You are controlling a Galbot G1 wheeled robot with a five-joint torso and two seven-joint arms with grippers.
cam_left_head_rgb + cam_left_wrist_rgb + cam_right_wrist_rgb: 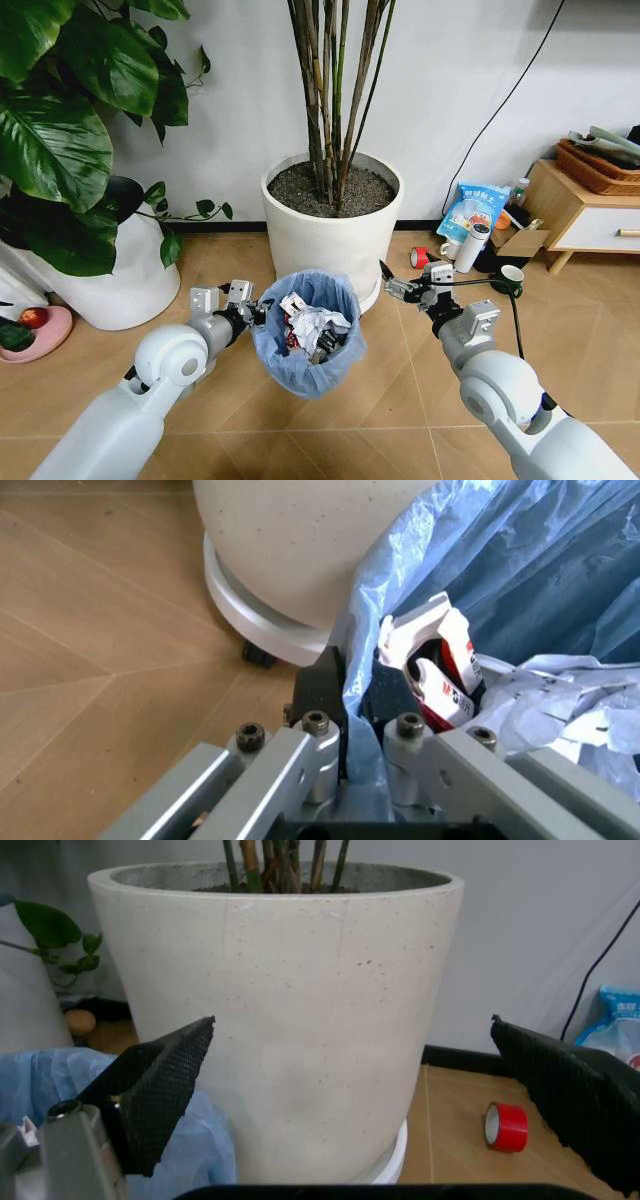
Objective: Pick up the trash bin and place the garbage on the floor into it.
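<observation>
**Bin held aloft, litter inside**

While the trash bin (305, 335) is held off the floor (400, 400) in front of the large white plant pot (330, 235), its rim is seen pinched by the left gripper (252, 308); in the left wrist view the fingers (320, 682) are clenched on the bag-covered edge, one outside and one inside. The garbage (312, 328) is seen lying in the bin: crumpled white paper and a red-and-white wrapper (445, 679). The right gripper (400, 290) is held just beside the bin's far side, its fingers (160, 1087) spread wide and grasping nothing.

The collecting step is judged to be far along, since no scraps can be made out on the visible tiles. Should more litter remain, the bin would need to be kept level by the left arm while the free right fingers are lowered to a scrap.

The bin is small and round, lined with thin, crinkled light-blue plastic that would yield under pressure. The pot is smooth, speckled and tapered, with soil and slim stems. The floor is of tan wood-look tiles in herringbone. A red tape roll (508, 1126) lies beyond the pot, and a green mug (512, 275) is seen nearby.
</observation>
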